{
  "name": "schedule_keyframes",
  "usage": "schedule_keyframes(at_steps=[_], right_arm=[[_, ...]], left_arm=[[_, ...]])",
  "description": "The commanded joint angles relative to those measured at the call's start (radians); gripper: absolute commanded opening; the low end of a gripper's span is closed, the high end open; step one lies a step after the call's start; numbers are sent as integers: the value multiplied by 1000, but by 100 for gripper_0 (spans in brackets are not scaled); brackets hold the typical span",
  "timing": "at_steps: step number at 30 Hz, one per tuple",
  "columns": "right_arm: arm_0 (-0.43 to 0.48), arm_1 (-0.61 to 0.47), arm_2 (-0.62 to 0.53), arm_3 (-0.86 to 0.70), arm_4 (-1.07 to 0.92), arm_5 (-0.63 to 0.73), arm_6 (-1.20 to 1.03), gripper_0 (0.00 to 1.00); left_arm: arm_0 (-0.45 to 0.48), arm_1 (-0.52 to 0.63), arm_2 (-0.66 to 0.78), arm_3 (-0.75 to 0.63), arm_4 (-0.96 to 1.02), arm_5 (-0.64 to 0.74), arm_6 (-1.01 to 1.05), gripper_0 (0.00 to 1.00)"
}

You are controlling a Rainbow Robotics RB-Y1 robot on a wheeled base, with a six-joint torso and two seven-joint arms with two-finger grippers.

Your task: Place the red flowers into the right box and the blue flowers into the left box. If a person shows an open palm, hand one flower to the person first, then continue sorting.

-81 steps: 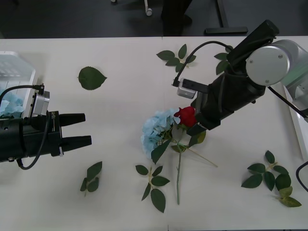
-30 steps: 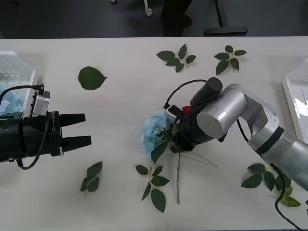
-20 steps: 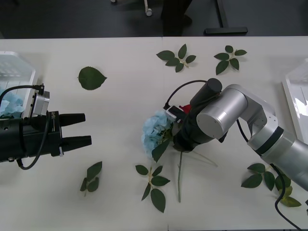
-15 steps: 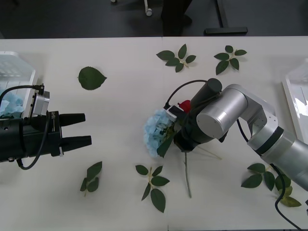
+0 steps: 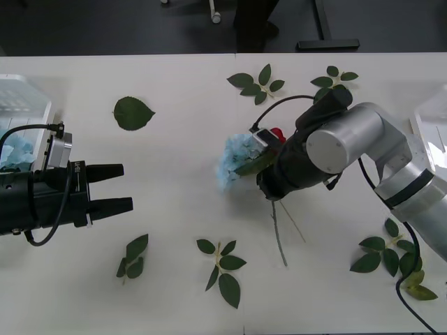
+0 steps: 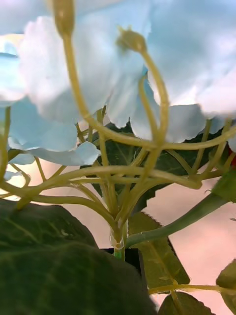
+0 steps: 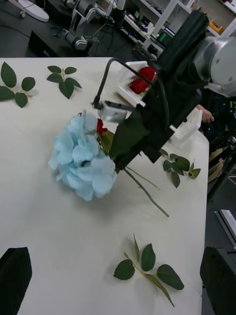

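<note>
the right gripper [image 5: 269, 183] is over the middle of the table [image 5: 174, 84], and its fingers are hidden behind leaves and the arm, so i cannot tell how far they are parted. a blue flower [image 5: 239, 156] and a red flower [image 5: 277, 133] sit right at it, the blue head sticking out past its tip toward the left gripper, the red head tucked just behind the blue one. two thin stems [image 5: 279, 234] trail from under it toward the robot.

the left gripper [image 5: 115, 188] hangs well apart from the flowers, black fingers spread with a clear gap, nothing between them. just behind it is the left box [image 5: 28, 98] with pale blue inside.

the right wrist view looks up into the blue flower [image 6: 118, 64] from beneath: pale petals, forked yellow-green stalks, dark leaves close to the lens. the left wrist view gives the side-on look: blue flower [image 7: 83, 157] lifted off the table, red flower [image 7: 101, 127] a small bit of red behind it, and beyond the right arm the right box [image 7: 189, 125] holding red roses [image 7: 140, 81].

loose leaf sprigs [image 5: 222, 269] lie scattered on the white table. past its far edge is dark floor; the left wrist view shows shelving and equipment in the room.
</note>
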Motion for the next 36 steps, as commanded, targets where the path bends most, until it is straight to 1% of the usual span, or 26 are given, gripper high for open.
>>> schedule_keyframes(at_steps=[1,5,7,9,13,16,17,18,19,20,21,22,23,24,28,30,31,36], right_arm=[[-34,-60,-139,6,-76,37,-4,0],[-23,-117,-219,70,-125,45,31,0],[-8,-155,-223,75,-103,25,65,0],[27,-200,-223,72,-90,-24,97,0],[79,-236,-223,75,-67,-73,135,0],[124,-255,-225,75,-10,-104,137,0],[141,-266,-227,75,4,-118,137,2],[156,-272,-231,75,19,-127,137,12],[164,-276,-236,73,24,-133,135,16],[171,-287,-237,75,24,-136,137,26],[174,-295,-237,75,24,-133,138,41],[176,-298,-237,76,22,-130,138,51],[176,-309,-237,75,13,-129,143,66],[174,-313,-237,72,-1,-122,149,75],[164,-313,-253,58,-67,-99,171,94],[156,-313,-259,58,-97,-98,201,99],[155,-313,-270,58,-116,-99,226,100],[153,-313,-308,58,-214,-93,318,100]], left_arm=[[16,34,-12,-8,14,-3,-69,100],[16,34,-12,-8,14,-3,-69,100],[16,34,-12,-8,14,-3,-69,100],[16,34,-12,-8,14,-3,-69,100],[16,34,-12,-8,14,-3,-69,100],[16,34,-12,-8,14,-3,-69,100],[16,34,-12,-8,14,-3,-69,100],[16,34,-12,-8,14,-3,-69,100],[16,34,-12,-8,14,-3,-69,100],[16,34,-12,-8,14,-3,-69,100],[16,34,-12,-8,14,-3,-69,100],[16,34,-12,-8,14,-3,-69,100],[16,34,-12,-8,14,-3,-69,100],[16,34,-12,-8,14,-3,-69,100],[16,34,-12,-8,14,-3,-69,100],[16,34,-12,-8,14,-3,-69,100],[16,34,-12,-8,14,-3,-69,100],[16,34,-12,-8,14,-3,-69,100]])
